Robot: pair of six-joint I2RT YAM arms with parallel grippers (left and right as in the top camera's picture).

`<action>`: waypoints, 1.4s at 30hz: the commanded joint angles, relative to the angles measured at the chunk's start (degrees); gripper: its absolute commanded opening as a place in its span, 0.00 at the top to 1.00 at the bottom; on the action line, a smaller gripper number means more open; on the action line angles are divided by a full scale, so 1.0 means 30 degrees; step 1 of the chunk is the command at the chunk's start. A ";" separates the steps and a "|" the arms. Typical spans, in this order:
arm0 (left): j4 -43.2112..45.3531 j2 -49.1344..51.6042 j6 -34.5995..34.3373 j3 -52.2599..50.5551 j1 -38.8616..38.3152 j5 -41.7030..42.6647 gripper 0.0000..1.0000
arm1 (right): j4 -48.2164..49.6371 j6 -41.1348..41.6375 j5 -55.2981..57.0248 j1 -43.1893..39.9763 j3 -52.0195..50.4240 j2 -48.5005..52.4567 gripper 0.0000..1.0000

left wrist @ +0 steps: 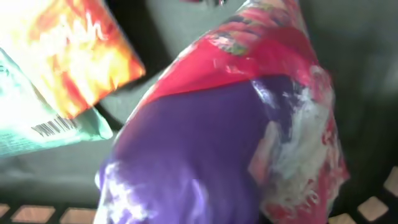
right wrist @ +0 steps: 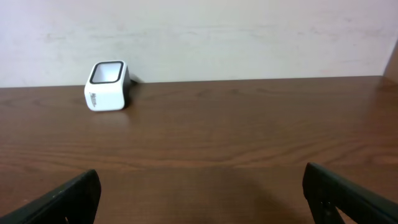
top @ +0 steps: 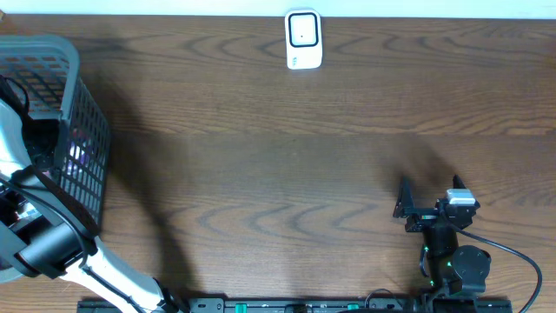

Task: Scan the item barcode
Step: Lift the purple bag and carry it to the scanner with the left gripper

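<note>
1. The step in hand looks like the pick. The left arm [top: 52,248] reaches into the basket [top: 87,130] to get a pack.
2. The left claw is hidden down in the basket, so I cannot tell if it is clenched or released.
3. A purple pack [left wrist: 199,149] fills its camera. I think the pack is right at the claw, maybe touching it. No barcode shows on it.
4. An orange pack [left wrist: 74,50] and a green pack [left wrist: 37,134] with a barcode lie beside it in the basket.
5. The right claw [right wrist: 200,177] is released and holds nothing. It is low over the worktop [top: 261,174], well apart from the basket.
6. The scanner [top: 303,39] stands at the far edge, well apart from both.
7. Next, I think the pack must come out, go to the scanner, and turn its barcode to the window.
</note>
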 commanded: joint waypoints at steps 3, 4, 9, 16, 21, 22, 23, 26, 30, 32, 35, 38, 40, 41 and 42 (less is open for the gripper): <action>-0.0007 -0.0634 -0.0029 0.0109 0.0182 -0.0976 0.93 | -0.0058 -0.0226 -0.0109 -0.0102 -0.0022 -0.0124 0.01; -0.0015 -0.0984 -0.0022 0.0240 0.0240 -0.0969 0.93 | -0.0058 -0.0219 -0.0109 -0.0102 -0.0022 -0.0124 0.01; 0.0160 -0.4029 -0.0022 0.1443 0.0379 -0.0911 0.93 | -0.0058 -0.0226 -0.0109 -0.0102 -0.0022 -0.0124 0.01; 0.2004 -1.0076 -0.0036 0.1603 0.0372 -0.0823 0.93 | -0.0058 -0.0226 -0.0109 -0.0102 -0.0022 -0.0124 0.01; 0.3701 -1.4549 -0.0029 0.1603 0.0124 0.0131 0.93 | -0.0058 -0.0226 -0.0109 -0.0102 -0.0022 -0.0124 0.01; 0.3920 -1.5140 -0.0029 0.1603 -0.0117 0.0503 0.93 | -0.0058 -0.0226 -0.0117 -0.0102 -0.0022 -0.0124 0.01; 0.4065 -1.5671 -0.0022 0.1603 -0.0517 0.0889 0.93 | -0.0058 -0.0226 -0.0117 -0.0102 -0.0022 -0.0124 0.01; 0.4255 -1.6764 0.0423 0.1603 -0.3060 0.2062 0.93 | -0.0058 -0.0219 -0.0117 -0.0102 -0.0022 -0.0124 0.01; 0.4357 -1.6910 0.2266 0.1603 -0.7956 0.2455 0.93 | -0.0058 -0.0219 -0.0117 -0.0102 -0.0022 -0.0124 0.01; 0.4342 -1.6670 0.3621 0.1596 -1.0586 0.2448 0.93 | -0.0058 -0.0219 -0.0117 -0.0102 -0.0022 -0.0124 0.01; 0.4167 -1.5744 0.6251 0.1545 -1.4987 0.2295 0.93 | -0.0058 -0.0226 -0.0109 -0.0102 -0.0022 -0.0124 0.01; 0.3096 -1.4404 0.7876 0.1545 -1.7646 0.1333 0.92 | -0.0058 -0.0219 -0.0117 -0.0102 -0.0029 -0.0124 0.01; 0.2047 -1.3260 0.8058 0.1545 -1.8943 -0.0022 0.92 | -0.0058 -0.0226 -0.0117 -0.0102 -0.0022 -0.0124 0.01; 0.1523 -1.2539 0.8072 0.1545 -1.9504 -0.0634 0.92 | -0.0058 -0.0219 -0.0117 -0.0102 -0.0022 -0.0124 0.01; 0.1137 -1.1883 0.8072 0.1545 -1.9934 -0.1115 0.92 | -0.0058 -0.0226 -0.0117 -0.0102 -0.0022 -0.0124 0.01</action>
